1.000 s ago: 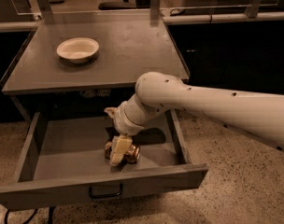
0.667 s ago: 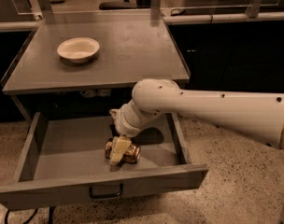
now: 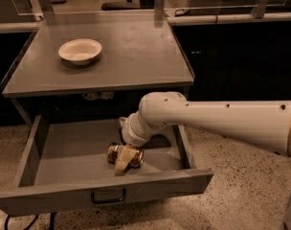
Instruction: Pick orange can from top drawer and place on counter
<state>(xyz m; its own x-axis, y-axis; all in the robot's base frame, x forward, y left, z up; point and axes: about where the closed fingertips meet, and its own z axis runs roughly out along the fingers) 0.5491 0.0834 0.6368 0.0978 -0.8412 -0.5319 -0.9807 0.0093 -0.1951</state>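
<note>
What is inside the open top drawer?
The orange can, lying near the front, with the end effector down over it. The arm covers part of the can and the drawer floor behind.

The single camera looks down from high in front of the counter point(image 3: 136, 56), facing its back edge, near enough that the front left corner almost reaches the view's side. The gripper point(image 3: 125, 159) sits below the front edge, inside the open top drawer point(image 3: 69, 150).

No readable text, labels, brands or numbers anywhere, orange can point(image 3: 113, 153) showing no legible print, hand point(image 3: 122, 162) low inside the top drawer point(image 3: 64, 150), right at the can
</note>
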